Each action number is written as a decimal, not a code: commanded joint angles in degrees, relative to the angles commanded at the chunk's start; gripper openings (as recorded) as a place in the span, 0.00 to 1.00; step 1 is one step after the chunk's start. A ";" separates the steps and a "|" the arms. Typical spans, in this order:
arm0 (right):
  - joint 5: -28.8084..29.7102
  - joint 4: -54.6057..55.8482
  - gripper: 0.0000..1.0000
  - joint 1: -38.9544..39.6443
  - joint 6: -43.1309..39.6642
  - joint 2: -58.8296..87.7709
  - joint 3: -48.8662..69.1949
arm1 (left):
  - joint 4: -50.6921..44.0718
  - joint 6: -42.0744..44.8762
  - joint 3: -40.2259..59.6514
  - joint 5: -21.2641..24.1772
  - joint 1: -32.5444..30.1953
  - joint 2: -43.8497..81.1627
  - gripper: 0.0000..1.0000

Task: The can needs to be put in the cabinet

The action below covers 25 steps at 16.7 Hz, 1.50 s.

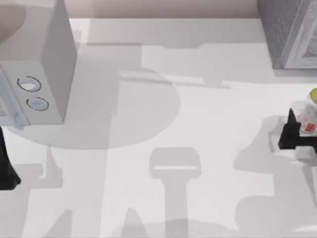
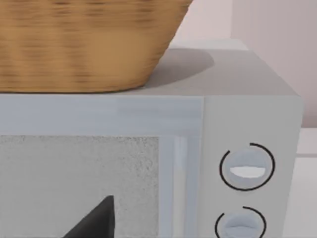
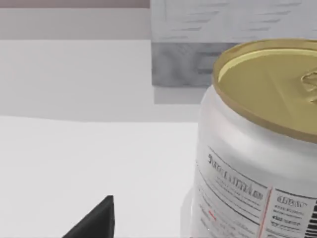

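**A:** so where's the can point(image 1: 308, 115) right now?

**B:** far right edge of the table point(image 1: 198, 148) in the top view, standing upright, gold top up. The right gripper point(image 1: 297, 133) sits right at it, black finger point(image 1: 289, 130) against its left side. Can't tell whether the pincer is clamped on it or just beside it, since the other finger is cut off by the frame edge.

**A:** and the cabinet point(image 1: 287, 29)?

**B:** grey speckled box in the top-right corner, behind the can, with bare table between them. The right wrist view shows the can point(image 3: 257, 148) up close, red and black label print on white, with the cabinet point(image 3: 218, 44) behind it.

**A:** left arm?

**B:** left gripper point(image 1: 6, 168) is at the left edge, in front of the white box with two round dials point(image 1: 34, 74). Can't tell its pincer state either. Its wrist view faces that box point(image 2: 247, 129), with a wicker basket point(image 2: 84, 44) on top.
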 joint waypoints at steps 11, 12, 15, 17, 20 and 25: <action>-0.89 -6.02 1.00 -0.93 -0.19 1.22 7.26 | 0.00 0.00 0.00 0.00 0.00 0.00 1.00; -0.89 -6.02 1.00 -0.93 -0.19 1.22 7.26 | 0.00 0.00 0.00 0.00 0.00 0.00 1.00; -0.89 -6.02 0.92 -0.93 -0.19 1.22 7.26 | 0.00 0.00 0.00 0.00 0.00 0.00 1.00; -0.89 -6.02 0.77 -0.93 -0.19 1.22 7.26 | 0.00 0.00 0.00 0.00 0.00 0.00 1.00; -0.89 -6.02 0.55 -0.93 -0.19 1.22 7.26 | 0.00 0.00 0.00 0.00 0.00 0.00 1.00; -0.89 -6.02 0.17 -0.93 -0.19 1.22 7.26 | 0.00 0.00 0.00 0.00 0.00 0.00 1.00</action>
